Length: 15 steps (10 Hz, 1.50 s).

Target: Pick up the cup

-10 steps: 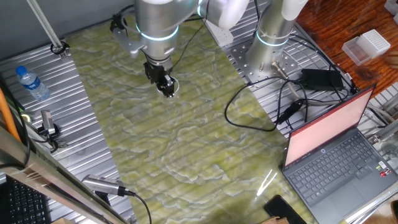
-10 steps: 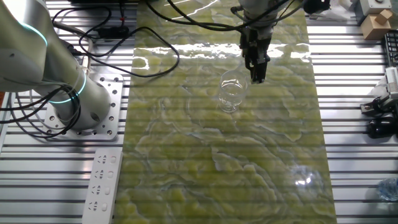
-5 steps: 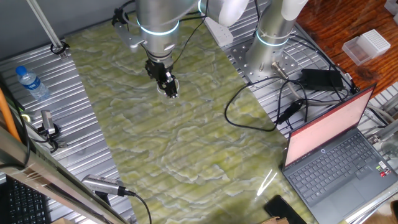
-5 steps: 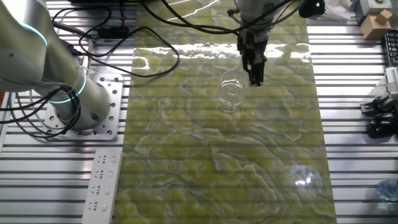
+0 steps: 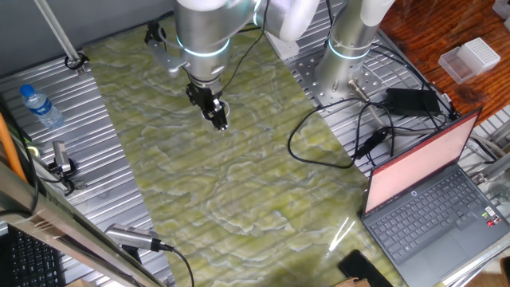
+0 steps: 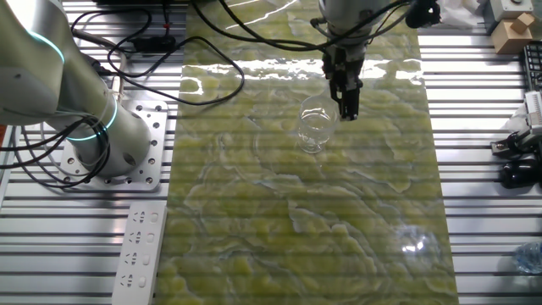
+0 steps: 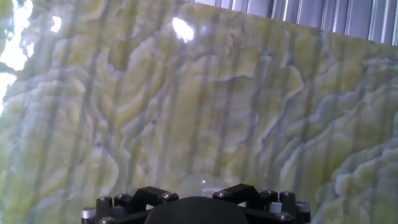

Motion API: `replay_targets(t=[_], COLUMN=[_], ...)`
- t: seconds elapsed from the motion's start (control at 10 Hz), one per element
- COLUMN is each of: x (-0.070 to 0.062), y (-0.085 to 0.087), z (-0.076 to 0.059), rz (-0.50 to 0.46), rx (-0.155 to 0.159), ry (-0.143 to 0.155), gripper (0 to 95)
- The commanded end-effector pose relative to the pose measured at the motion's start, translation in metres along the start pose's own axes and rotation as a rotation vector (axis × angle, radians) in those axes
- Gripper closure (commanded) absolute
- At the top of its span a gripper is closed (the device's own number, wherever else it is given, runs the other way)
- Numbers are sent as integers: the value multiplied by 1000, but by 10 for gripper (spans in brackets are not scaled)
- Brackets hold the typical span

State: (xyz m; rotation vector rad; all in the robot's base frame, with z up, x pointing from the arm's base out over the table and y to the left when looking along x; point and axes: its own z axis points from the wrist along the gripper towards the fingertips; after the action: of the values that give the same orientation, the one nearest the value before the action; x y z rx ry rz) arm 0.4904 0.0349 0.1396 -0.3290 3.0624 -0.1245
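One clear cup (image 6: 314,129), no label.

Bare mat (image 6: 296,212) around cup (image 6: 315,127)

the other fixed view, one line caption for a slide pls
Flexiv arm's gripper poised at the rim of a clear cup standing on a green marbled mat.

Probably a robotics lab: slotted aluminium table (image 5: 72,96), laptop (image 5: 430,191).
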Motion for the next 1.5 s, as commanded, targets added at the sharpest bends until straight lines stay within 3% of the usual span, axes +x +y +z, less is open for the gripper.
replay_targets(t=[0.1,0.3,0.4,0.6,0.8,1.1,1.5], x=[1,0,0,1,3,7,11], y=[0,-3,-3,-4,-3,-2,-3], z=[0,-1,-2,-2,-1,1,14], rz=[-7,-8,33,17,13,10,10], rx=[17,32,20,3,-34,-31,-12], ry=[2,0,1,2,-4,-11,-25], gripper=[0,0,0,0,0,0,0])
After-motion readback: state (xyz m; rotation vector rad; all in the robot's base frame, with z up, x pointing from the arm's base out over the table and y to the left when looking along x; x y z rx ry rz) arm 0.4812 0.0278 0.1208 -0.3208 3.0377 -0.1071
